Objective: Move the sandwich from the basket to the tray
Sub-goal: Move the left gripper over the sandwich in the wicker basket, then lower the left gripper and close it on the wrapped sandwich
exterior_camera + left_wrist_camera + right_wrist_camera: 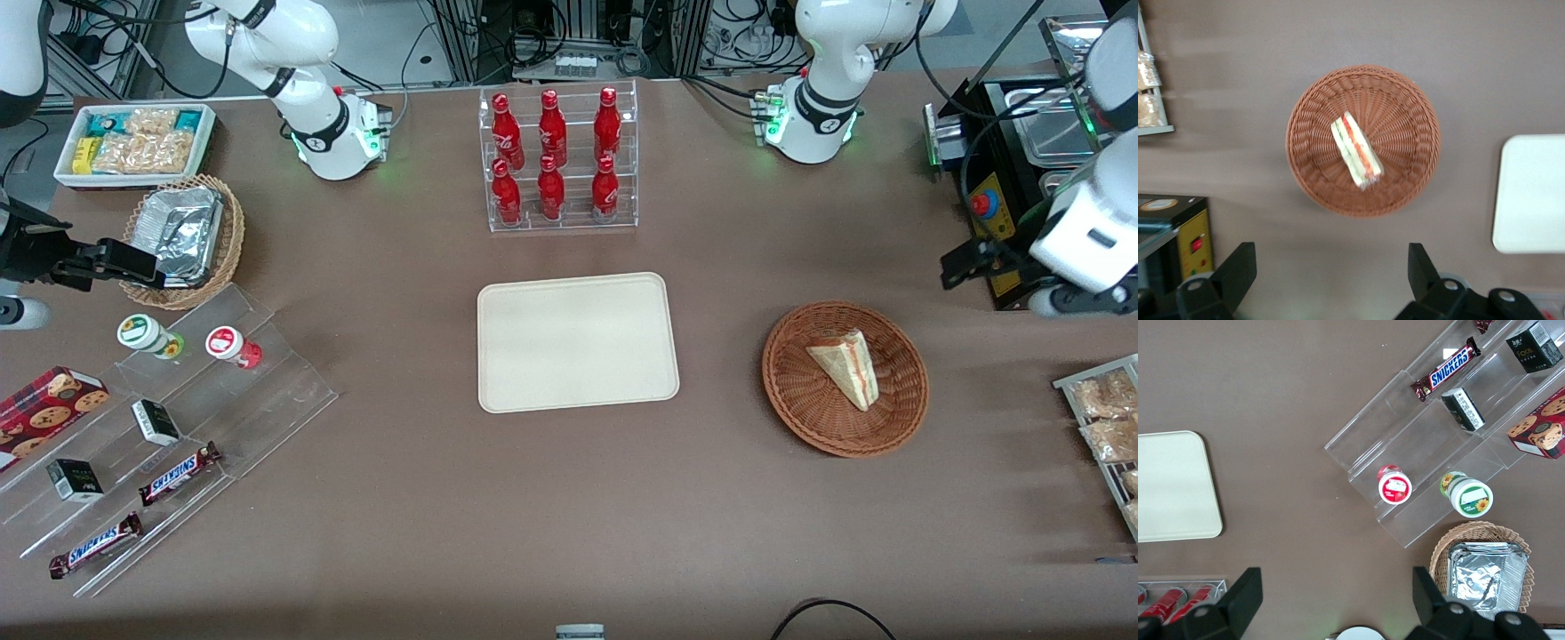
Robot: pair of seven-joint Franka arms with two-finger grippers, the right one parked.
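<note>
Tray (pixel 578 342) bare, well off sideways from gripper (pixel 1331 280). Basket (pixel 1363 141) below gripper, just ahead of fingertips. Sandwich (pixel 1355 150) lying in basket, untouched. Gripper high, spread wide, empty. Nothing done yet: descent, grasp, carry, release remain.

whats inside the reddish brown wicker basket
One wrapped sandwich lies in the basket; whatever is under it is covered. The open gripper hangs above the table beside the basket, not touching it.
</note>
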